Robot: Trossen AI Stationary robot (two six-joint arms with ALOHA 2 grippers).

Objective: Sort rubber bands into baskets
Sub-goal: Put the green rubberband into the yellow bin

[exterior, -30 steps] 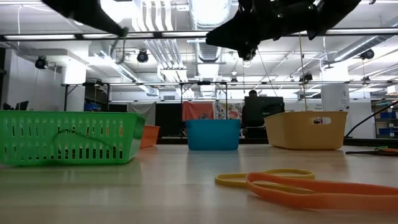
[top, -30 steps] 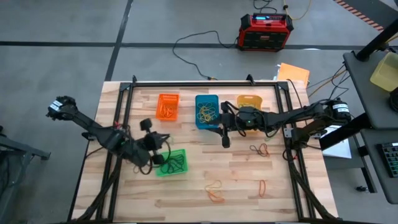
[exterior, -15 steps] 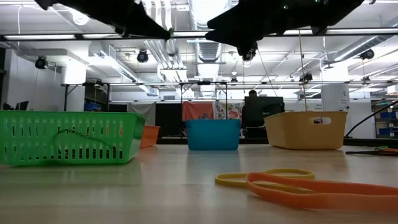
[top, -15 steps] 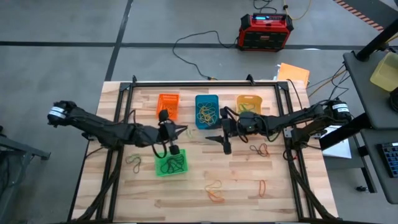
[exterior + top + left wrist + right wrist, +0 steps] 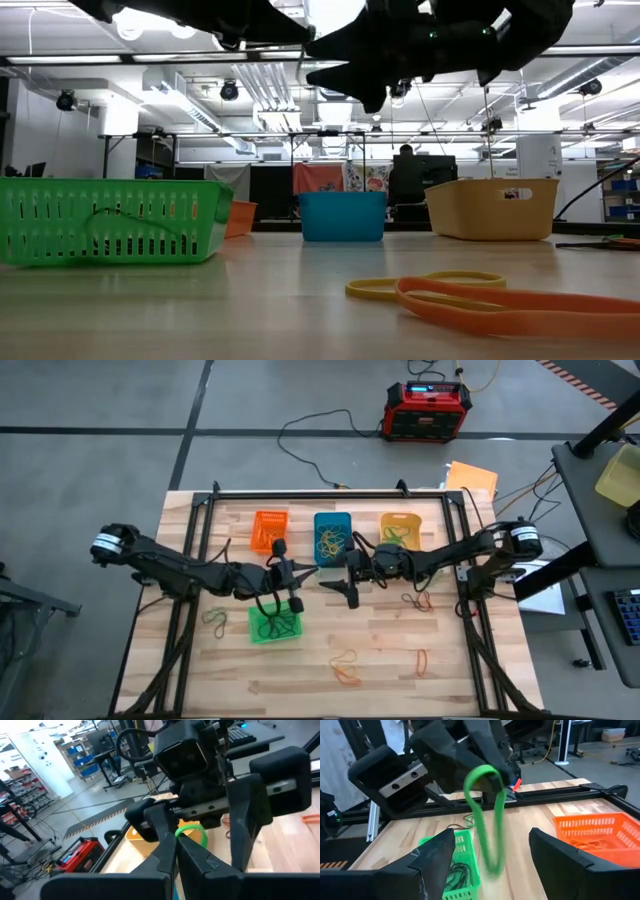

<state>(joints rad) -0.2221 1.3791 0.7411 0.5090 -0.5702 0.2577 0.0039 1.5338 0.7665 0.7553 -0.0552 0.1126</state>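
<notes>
High view: left pincer (image 5: 296, 573) clamps a green band (image 5: 487, 815) before the spread right pincer (image 5: 338, 584), above green basket (image 5: 274, 623).

Both dark six-joint arms are matte black with white-and-black ringed joint caps near their bases and black cables looped along the links. The left gripper (image 5: 297, 573) has slim, tapered black fingers (image 5: 165, 845). The right gripper (image 5: 338, 586) has broad, angular black fingers (image 5: 437, 855); its metal plate carries two screws.
</notes>
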